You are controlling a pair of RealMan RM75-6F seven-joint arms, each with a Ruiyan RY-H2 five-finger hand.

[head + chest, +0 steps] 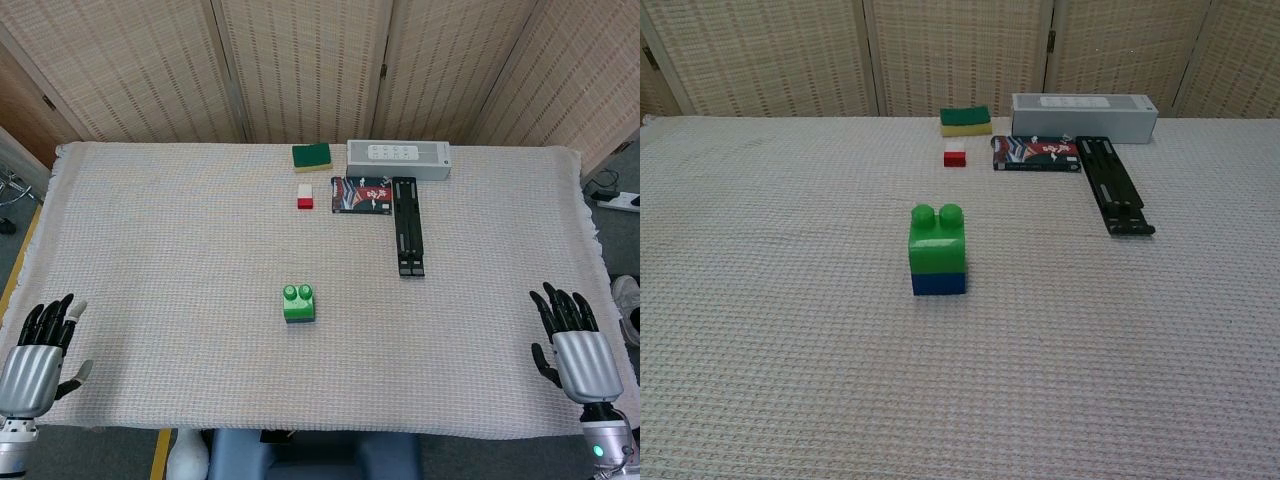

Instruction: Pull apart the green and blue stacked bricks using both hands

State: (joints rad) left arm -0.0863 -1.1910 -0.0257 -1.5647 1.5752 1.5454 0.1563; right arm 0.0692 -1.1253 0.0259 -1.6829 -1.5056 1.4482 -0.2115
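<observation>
Nearest the robot, both hands wait at the front edge of the table with nothing in them: the left hand [38, 352], silver-backed with black fingers, sits at the near left corner with its fingers spread apart, and the right hand [577, 350] mirrors it at the near right corner, fingers likewise fanned and empty; neither appears in the chest view. Between them and a little further in, on the cream waffle-weave tablecloth [150, 250], stands the task's piece: the green plastic brick [937, 243] with two round studs on top, seated squarely on the blue plastic brick [939, 283], the pair upright and well apart from both hands. The step in hand looks to be the approach. It would go best if one hand pinned the low blue base from its side while the other took the green top just under the studs, then separated them with a slight rocking tilt, since a straight lift may simply carry both. Beyond lie a small red-and-white block [305, 197], a dark printed card packet [361, 194], a black folding stand [406, 227], a green-and-yellow sponge [311, 157] and a long grey-white box [398, 158] near the woven screen [300, 60].
</observation>
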